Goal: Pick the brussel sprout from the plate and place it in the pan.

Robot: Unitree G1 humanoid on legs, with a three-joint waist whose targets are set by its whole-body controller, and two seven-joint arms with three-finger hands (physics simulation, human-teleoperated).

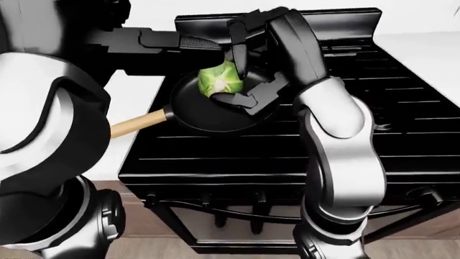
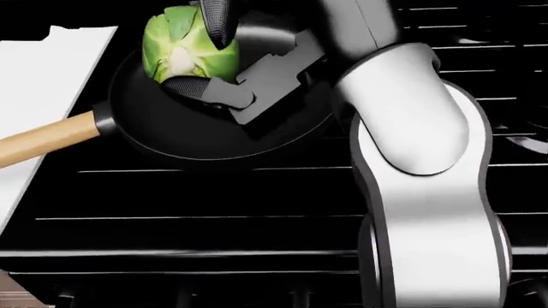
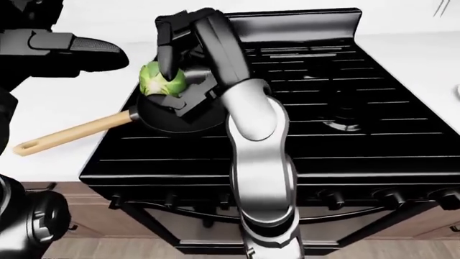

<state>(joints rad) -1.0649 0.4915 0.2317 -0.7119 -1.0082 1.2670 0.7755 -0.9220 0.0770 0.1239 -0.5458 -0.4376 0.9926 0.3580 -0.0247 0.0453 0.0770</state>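
A green brussel sprout, cut face toward me, is held between the black fingers of my right hand, which is shut on it. The sprout hangs just above the upper part of the black pan. The pan stands on the left side of the stove and its wooden handle points left over the counter. My left hand hovers at the upper left, beside the pan, with its fingers stretched out and holding nothing. The plate is out of the head view, but a sliver of it shows at the right edge of the right eye view.
The black stove with its grates fills the middle, its knobs along the lower face. White counter lies on both sides. My right forearm crosses the stove's lower right in the head view.
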